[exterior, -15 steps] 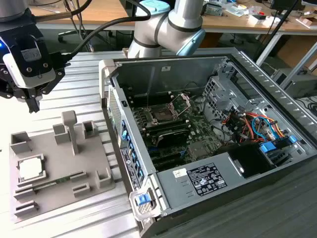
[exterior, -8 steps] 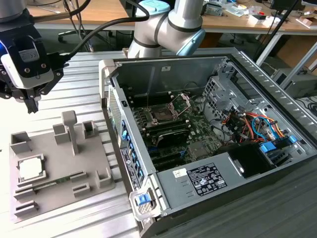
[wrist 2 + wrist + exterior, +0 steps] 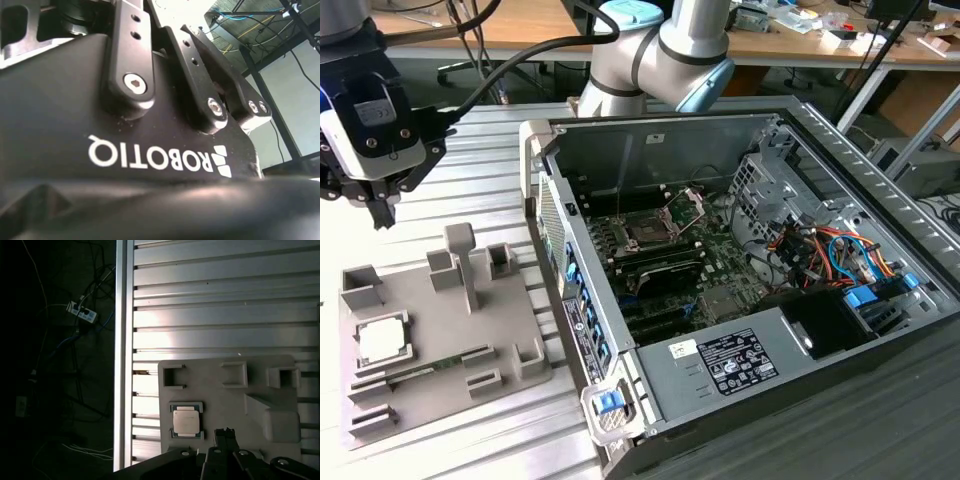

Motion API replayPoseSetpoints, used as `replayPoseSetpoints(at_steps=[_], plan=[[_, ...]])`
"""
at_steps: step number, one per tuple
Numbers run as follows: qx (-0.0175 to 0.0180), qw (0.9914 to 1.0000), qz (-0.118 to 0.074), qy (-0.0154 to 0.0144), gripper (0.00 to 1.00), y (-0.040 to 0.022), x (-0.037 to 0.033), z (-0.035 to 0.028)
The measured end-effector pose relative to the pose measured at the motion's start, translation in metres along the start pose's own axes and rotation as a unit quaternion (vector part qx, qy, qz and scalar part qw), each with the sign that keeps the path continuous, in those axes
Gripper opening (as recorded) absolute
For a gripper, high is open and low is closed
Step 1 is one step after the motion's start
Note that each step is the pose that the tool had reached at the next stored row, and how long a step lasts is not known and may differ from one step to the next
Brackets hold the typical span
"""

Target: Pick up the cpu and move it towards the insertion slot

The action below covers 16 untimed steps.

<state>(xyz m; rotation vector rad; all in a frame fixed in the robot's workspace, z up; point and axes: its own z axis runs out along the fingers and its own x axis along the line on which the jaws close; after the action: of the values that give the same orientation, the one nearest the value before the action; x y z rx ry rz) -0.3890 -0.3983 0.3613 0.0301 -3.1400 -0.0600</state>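
While the small, flat, silvery square cpu (image 3: 382, 340) lies untouched below the black pincer (image 3: 383, 208) (tips together, empty), nothing is done yet; the dark, silver-framed insertion slot (image 3: 645, 232) sits well apart.

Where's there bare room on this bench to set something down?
The ribbed table is bare beyond the gray fixture, toward the exterior view's left of the computer case. Crowded: the fixture's pockets, one holding the cpu, and the case interior, with cables near the insertion slot.

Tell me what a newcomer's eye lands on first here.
The open computer case dominates the exterior view's right, with its insertion slot on the green board. At that view's left, the cpu lies in a grey holder, with the gripper hanging above the holder.
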Motion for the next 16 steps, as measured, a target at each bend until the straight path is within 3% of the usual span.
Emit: replayPoseSetpoints(at_steps=[16], plan=[[0.0000, 1.00000, 0.000, 0.0000, 0.11, 0.0000, 0.0031, 0.0011]])
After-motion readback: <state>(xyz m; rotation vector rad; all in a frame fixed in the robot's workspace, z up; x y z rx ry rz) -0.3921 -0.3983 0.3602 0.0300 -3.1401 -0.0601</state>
